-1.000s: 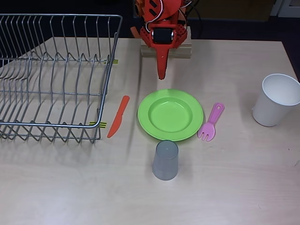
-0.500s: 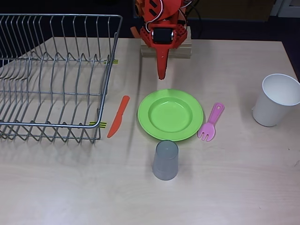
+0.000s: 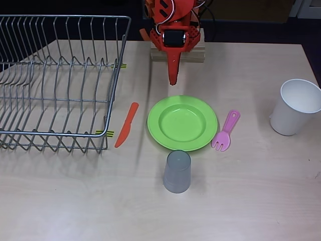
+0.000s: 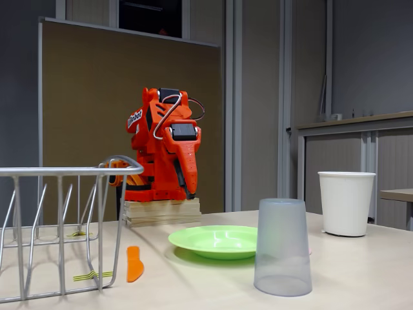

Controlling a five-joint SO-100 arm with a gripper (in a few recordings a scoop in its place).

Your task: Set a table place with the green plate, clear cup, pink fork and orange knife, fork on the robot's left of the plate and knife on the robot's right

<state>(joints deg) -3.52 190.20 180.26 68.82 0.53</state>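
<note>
Overhead view: green plate (image 3: 182,122) centred, orange knife (image 3: 126,125) left of it by the dish rack (image 3: 60,80), pink fork (image 3: 226,131) right, clear cup (image 3: 177,171) inverted just below. Gripper (image 3: 173,78) is parked clenched and empty behind the plate. Fixed view: cup (image 4: 282,247) stands mouth-down in front of plate (image 4: 215,241); layout looks done, next move likely only righting the cup.

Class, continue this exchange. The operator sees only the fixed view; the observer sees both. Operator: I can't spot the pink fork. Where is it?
Observer: The pink fork lies right of the green plate in the overhead view, tines toward the picture's bottom.
Operator: Does the orange knife touch the plate?
Observer: No, the orange knife lies slanted and apart, between it and the wire rack.
Operator: Anything in the white cup?
Observer: The white cup looks empty from above.
</note>
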